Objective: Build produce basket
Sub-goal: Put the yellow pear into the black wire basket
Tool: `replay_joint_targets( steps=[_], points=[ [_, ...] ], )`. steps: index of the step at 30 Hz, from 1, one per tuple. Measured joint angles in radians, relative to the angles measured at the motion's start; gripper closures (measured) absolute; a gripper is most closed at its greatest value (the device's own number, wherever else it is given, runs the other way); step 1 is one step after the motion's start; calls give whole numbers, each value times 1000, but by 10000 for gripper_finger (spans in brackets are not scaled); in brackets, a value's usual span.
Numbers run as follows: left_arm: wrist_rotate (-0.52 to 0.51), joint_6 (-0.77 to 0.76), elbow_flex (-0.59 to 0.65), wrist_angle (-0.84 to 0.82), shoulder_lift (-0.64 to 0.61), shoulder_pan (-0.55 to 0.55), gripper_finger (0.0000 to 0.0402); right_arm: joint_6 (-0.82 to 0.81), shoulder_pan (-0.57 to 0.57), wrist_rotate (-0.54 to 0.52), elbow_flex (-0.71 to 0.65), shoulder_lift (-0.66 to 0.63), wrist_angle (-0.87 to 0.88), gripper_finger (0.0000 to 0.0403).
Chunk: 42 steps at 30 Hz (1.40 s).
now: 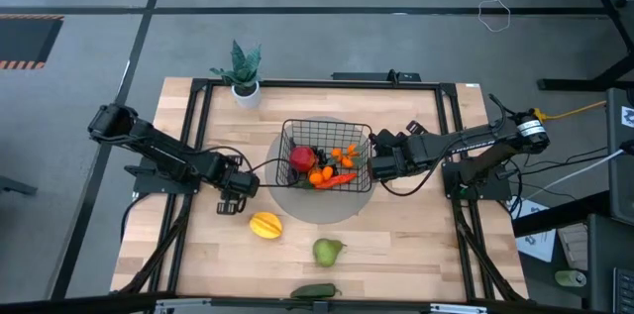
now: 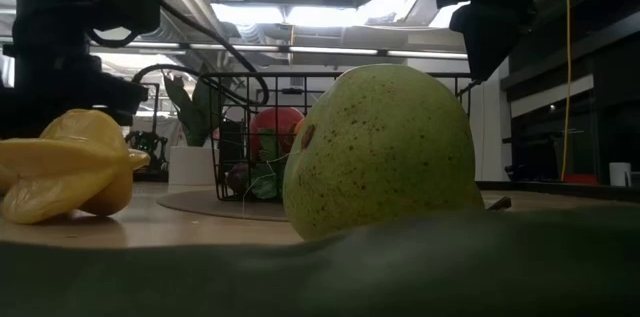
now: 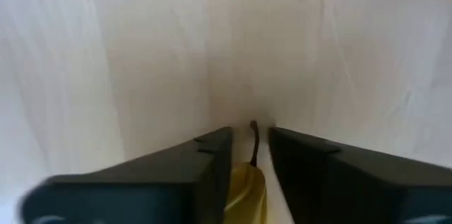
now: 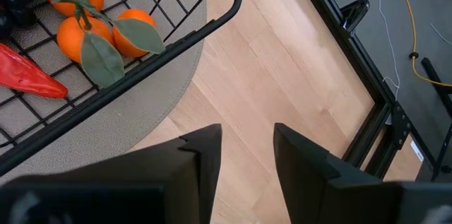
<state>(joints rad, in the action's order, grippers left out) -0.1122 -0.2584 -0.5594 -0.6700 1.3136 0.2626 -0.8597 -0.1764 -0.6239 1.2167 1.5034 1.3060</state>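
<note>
The black wire basket (image 1: 327, 134) stands on a grey disc (image 1: 297, 200) at the table's middle. It holds a red apple (image 1: 302, 158), oranges (image 1: 346, 155) and a red chili pepper. My left gripper (image 1: 234, 198) is left of the disc, pointing down, shut on a small yellow fruit (image 3: 244, 190). My right gripper (image 4: 247, 155) is open above bare table just right of the basket (image 4: 176, 40), touching nothing. A yellow starfruit (image 1: 265, 225), a green pear (image 1: 328, 251) and a dark green vegetable (image 1: 315, 291) lie on the near table. My left gripper pinches the small yellow fruit at its stem end (image 3: 248, 174) between its two fingers (image 3: 212, 167). The fingers come from above, pointing down at the table. The dark stem (image 3: 253, 139) sticks out past the fingertips. Whether the fruit is clear of the table does not show.
A potted plant (image 1: 241, 78) stands at the far left of the table. In the low view the pear (image 2: 385, 152) fills the foreground, with the starfruit (image 2: 65, 162) to its left. A black frame (image 1: 451, 156) runs along the table's sides. Bare wood lies right of the disc.
</note>
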Motion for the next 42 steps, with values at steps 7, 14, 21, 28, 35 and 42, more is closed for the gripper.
replay_joint_targets(
  steps=[7,14,21,28,35,42],
  points=[
    [16,-92,0,-1,0,0,397,0,0,0,0,0,0,282],
    [-76,-157,-65,-89,3,14,401,0,0,15,0,0,0,282],
    [-203,-158,-239,-294,-4,42,401,0,0,45,0,0,-1,282],
    [-305,-106,-406,-507,-4,45,401,0,0,45,0,0,-2,282],
    [-408,-8,-559,-553,-4,22,401,0,0,44,0,0,-2,282],
    [-535,235,-700,-467,-4,-19,402,0,0,47,0,0,-3,282]
  ],
)
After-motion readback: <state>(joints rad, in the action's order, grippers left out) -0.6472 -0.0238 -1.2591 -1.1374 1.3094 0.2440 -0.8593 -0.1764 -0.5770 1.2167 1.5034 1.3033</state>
